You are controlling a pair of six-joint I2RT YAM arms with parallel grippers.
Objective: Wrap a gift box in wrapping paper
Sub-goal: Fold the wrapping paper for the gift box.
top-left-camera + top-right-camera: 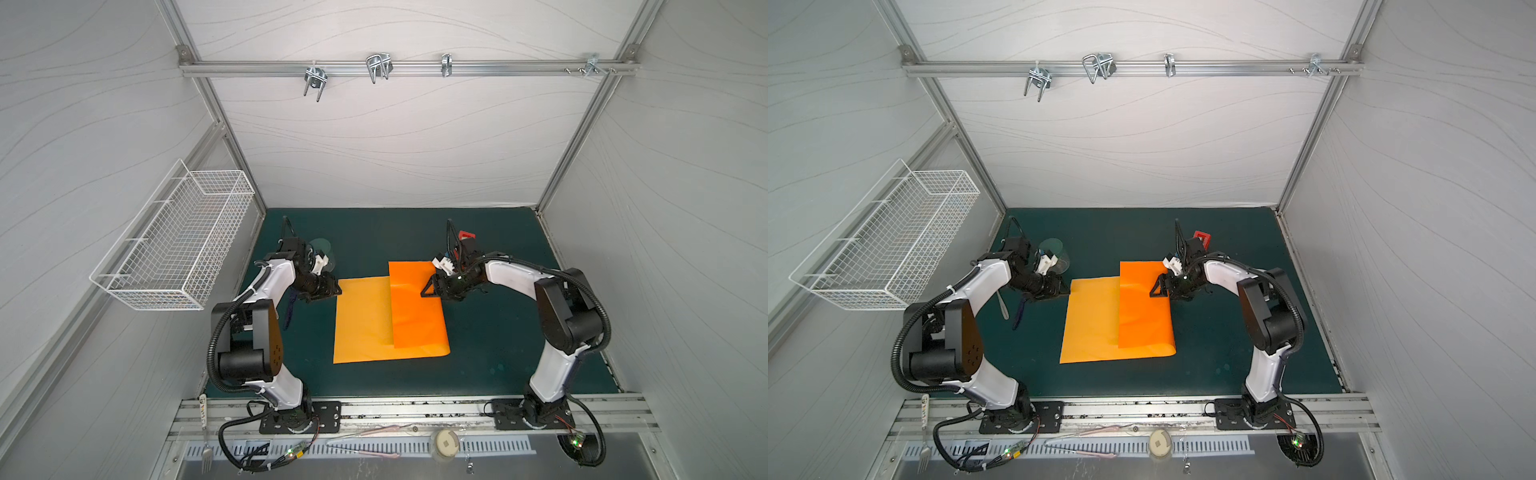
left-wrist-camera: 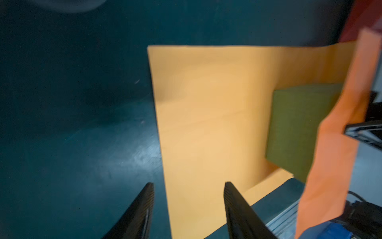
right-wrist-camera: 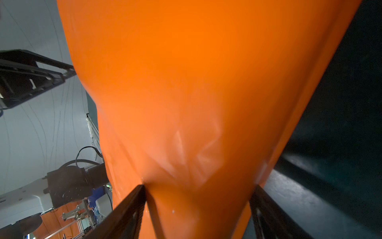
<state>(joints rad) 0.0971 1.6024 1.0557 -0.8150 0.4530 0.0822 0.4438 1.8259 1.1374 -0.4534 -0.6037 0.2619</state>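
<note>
Since the wrapping paper is thin, glossy and limp, expect creasing and slip: pinch an edge near the fold. It lies on the tabletop, its right flap draped over the gift box, which both top views hide. Right jaws are wide with the flap between them, no pinch visible; left jaws are open and empty. Wrist views blurred.

Left arm, right arm: white shells, black joints, corrugated black cable conduits, screwed black base plates; left gripper ribbed black.
</note>
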